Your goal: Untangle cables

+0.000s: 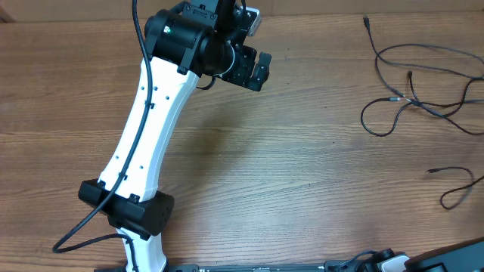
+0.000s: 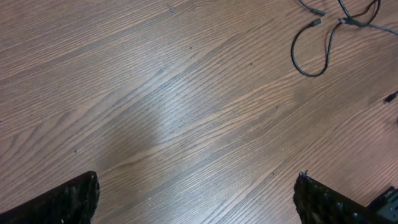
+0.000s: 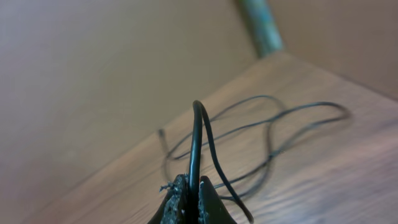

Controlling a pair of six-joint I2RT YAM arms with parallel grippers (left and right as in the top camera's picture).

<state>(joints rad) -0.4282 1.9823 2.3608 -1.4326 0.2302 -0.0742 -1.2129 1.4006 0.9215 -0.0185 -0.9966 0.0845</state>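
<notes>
The left arm (image 1: pixel 147 128) rises from its base at the near left edge of the table (image 1: pixel 302 166) and reaches to the far side, a little left of the middle; its white link lies slanted over the wood, and a thick black lead runs along it. The left hand (image 2: pixel 196 186) hangs above bare wood with its jaws spread wide; in the left wrist view the two black fingers (image 2: pixel 68 199) stand at the lower corners, well apart from each other, and nothing lies between them.

To the right of this hand, well apart from it, the cables (image 1: pixel 414 97) lie on the far right part of the table; they are thin and black, they cross each other in loose loops, and small plugs show at some ends. One loop of them appears in the upper right corner of the left wrist view. Nearer, at the right edge of the table, a single cable (image 1: pixel 446 171) lies alone in an open curve, not touching the others.

The right hand (image 3: pixel 191 202) does not show in the overhead view; in its own wrist view the jaws are pressed together and pinch a thin black cord (image 3: pixel 198 137), which stands up from the fingers in a narrow arch. Behind it more loops lie blurred on the wood; which cable the held cord belongs to, I cannot tell.
</notes>
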